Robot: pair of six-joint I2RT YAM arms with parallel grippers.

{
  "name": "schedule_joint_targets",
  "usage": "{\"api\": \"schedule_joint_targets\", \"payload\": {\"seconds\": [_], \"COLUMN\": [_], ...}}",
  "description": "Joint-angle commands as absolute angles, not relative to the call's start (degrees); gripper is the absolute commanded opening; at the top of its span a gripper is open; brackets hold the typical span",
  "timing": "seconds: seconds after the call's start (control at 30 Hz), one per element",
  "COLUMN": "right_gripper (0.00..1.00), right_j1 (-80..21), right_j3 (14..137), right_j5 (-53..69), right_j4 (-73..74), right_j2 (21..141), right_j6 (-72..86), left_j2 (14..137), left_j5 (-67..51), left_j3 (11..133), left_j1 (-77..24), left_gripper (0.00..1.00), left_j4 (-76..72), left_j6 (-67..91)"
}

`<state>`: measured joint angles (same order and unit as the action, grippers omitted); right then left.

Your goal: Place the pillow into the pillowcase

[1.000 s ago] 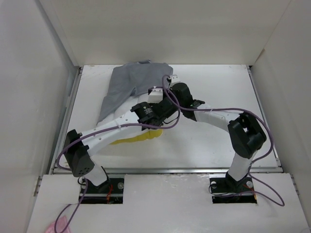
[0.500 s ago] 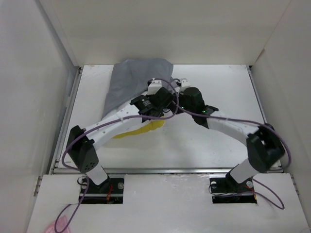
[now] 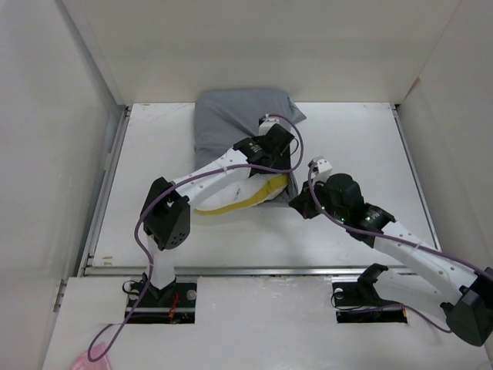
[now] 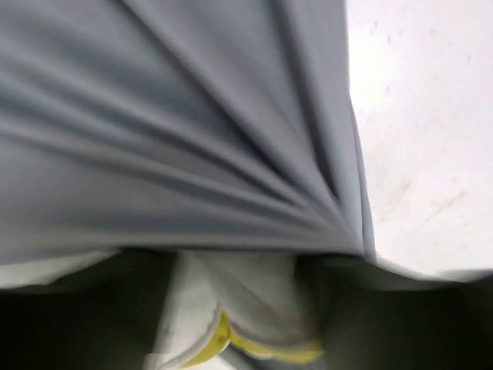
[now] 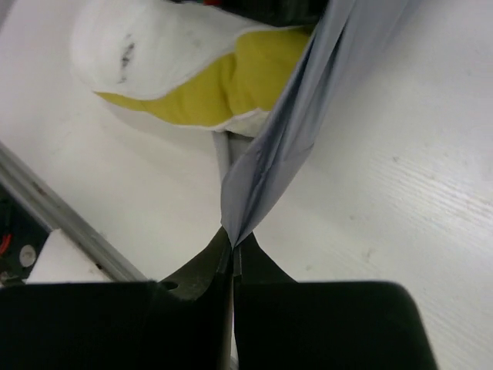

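Pinching pillowcase [image 5: 308, 116] corner, right claw [image 5: 233, 248] pressed together; pillow [image 5: 154, 54] beyond; left claw [image 3: 269, 139] grip unclear.

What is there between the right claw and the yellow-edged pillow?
In the right wrist view, a taut strip of the grey pillowcase, pinched in the right gripper, runs up to the pillow over the white table.

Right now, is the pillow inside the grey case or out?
Partly in. The pillowcase covers the far part of the pillow; its white-and-yellow near end sticks out of the opening, whose edge the right gripper pinches.
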<state>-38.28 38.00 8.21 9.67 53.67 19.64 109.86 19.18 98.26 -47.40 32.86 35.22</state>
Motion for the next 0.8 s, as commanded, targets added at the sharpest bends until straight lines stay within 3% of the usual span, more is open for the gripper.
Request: {"api": "schedule_joint_targets", "payload": {"seconds": [0.0,0.1,0.13,0.17,0.23,0.27,0.3,0.4,0.5,0.63,0.77], "right_gripper": [0.00,0.19,0.24,0.36,0.49,0.62,0.67,0.77,0.80,0.83,0.85], "right_j1": [-39.20,-39.20,-39.20,-39.20,-39.20,-39.20,-39.20,-39.20,-39.72,-45.60,-52.29], "right_j3": [41.74,43.76,43.77,43.77,43.77,44.29,44.30,45.35,46.93,51.49,59.93], "right_j5": [3.97,0.36,0.35,-0.17,-0.79,-1.57,-3.41,-4.04,-0.10,3.52,-2.36], "right_j4": [17.55,20.64,20.65,21.35,21.88,22.67,23.46,25.13,22.78,16.53,16.52], "right_j2": [55.18,56.34,56.34,56.34,56.34,55.55,55.55,55.55,58.26,65.20,75.48], "right_j6": [21.45,21.45,21.45,21.45,21.45,21.45,21.45,19.34,18.02,16.88,15.12], "left_j2": [106.80,98.99,96.70,91.89,87.12,82.40,80.00,71.50,66.29,65.47,70.30], "left_j5": [20.84,18.73,16.37,15.39,14.07,14.06,13.54,13.00,24.49,32.60,26.91], "left_j3": [96.26,87.74,85.54,83.52,77.28,75.34,71.41,66.72,63.64,60.12,58.18], "left_j1": [-47.28,-50.70,-51.50,-52.98,-54.05,-54.05,-54.84,-54.84,-54.23,-42.32,-30.28], "left_gripper": [0.79,1.00,1.00,1.00,1.00,1.00,1.00,1.00,1.00,1.00,1.00], "left_j4": [30.85,31.38,31.38,31.38,32.51,33.30,33.83,35.06,41.29,40.29,30.97], "left_j6": [32.26,32.26,32.26,32.95,34.44,35.76,37.34,39.54,48.14,50.54,44.39]}}
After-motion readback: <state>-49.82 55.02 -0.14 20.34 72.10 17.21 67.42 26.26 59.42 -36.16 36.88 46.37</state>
